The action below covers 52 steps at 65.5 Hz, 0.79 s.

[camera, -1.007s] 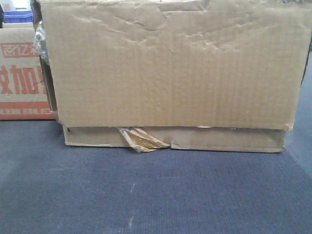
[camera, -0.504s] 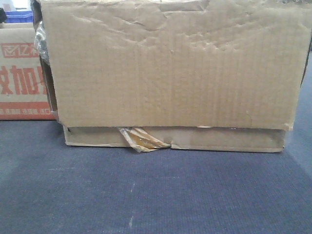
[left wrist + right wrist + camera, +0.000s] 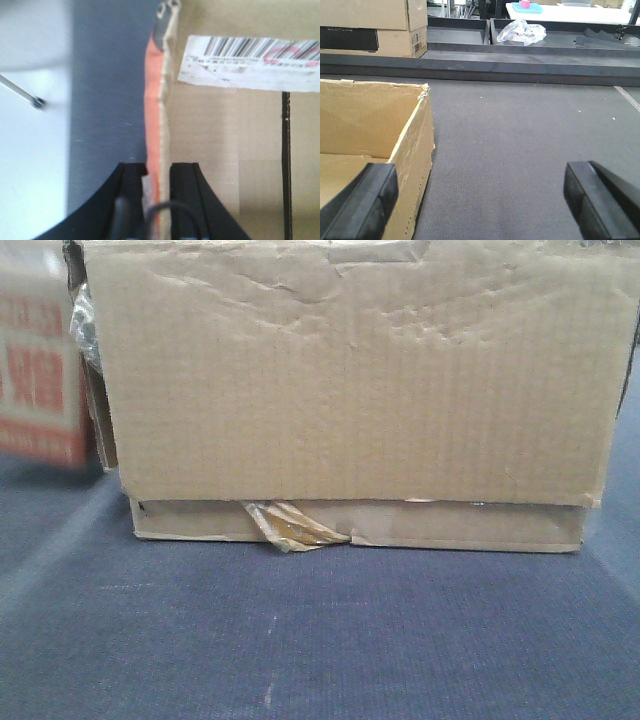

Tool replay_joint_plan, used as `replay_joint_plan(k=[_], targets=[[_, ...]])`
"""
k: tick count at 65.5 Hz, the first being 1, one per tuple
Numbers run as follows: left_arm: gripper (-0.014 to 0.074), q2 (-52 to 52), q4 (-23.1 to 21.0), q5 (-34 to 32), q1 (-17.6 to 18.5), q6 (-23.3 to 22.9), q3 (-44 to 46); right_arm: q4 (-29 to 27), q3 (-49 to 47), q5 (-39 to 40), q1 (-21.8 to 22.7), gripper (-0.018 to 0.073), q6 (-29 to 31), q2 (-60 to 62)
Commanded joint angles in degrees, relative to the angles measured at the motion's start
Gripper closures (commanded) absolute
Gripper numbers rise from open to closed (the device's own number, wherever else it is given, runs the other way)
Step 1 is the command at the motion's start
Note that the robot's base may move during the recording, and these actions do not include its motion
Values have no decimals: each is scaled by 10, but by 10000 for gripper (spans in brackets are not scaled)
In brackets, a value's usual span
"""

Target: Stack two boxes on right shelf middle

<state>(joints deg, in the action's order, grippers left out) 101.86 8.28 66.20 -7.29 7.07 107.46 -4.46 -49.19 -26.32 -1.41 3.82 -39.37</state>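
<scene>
Tearing is the main hazard: the left gripper (image 3: 158, 172) is closed on a single carton wall (image 3: 156, 115), one finger inside and one outside. A hard pull would likely fold or rip that thin edge, or let it slip from the pinch. The wall's outer face is orange-red, so it probably belongs to the red-printed carton (image 3: 40, 360), which shows blurred just left of and behind the large carton (image 3: 350, 380). Swung carelessly, it could shove the large carton out of place. The large carton rests on the carpet (image 3: 320, 640), with torn tape (image 3: 290, 525) hanging below its flap's lower edge. Neither gripper appears in the front view, so no tool touches the large carton's visible face. The right gripper (image 3: 480, 185) has its fingers spread wide, holding nothing; one finger (image 3: 367, 200) overlaps the corner of an open brown carton (image 3: 370, 125) and could snag it. Whether that one is the large carton I cannot tell. The shelf shows only at the top of the right wrist view, so I judge the stack well short of its place.
</scene>
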Motion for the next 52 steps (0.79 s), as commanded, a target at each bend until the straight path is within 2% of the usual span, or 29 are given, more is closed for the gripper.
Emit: replay_joint_plan(k=[1,12,20,26,35,46,52], targets=[[708,-44,9,-12,0,-32,7,0,-5,10,-1,0,1,-1],[708,-110,22,-29,1,-79,23,0,-5,10,-1,0,1,-1],[708,-143,-15,-30,13,-88,61,0,-5,10,-1,0,1,-1],[708,-153,-52,-30,41,-88,96,0,-5,10,-1,0,1,-1],[708,-153,-92,-38,110,-109,142,0,-5,10,-1,0,1,-1],[708,-137,-93,-84,224,-155,152,-2,-5,10,-1,0,1,-1],[708,-118,-90,-95,268,-168,152,-2,-5,10,-1,0,1,-1]])
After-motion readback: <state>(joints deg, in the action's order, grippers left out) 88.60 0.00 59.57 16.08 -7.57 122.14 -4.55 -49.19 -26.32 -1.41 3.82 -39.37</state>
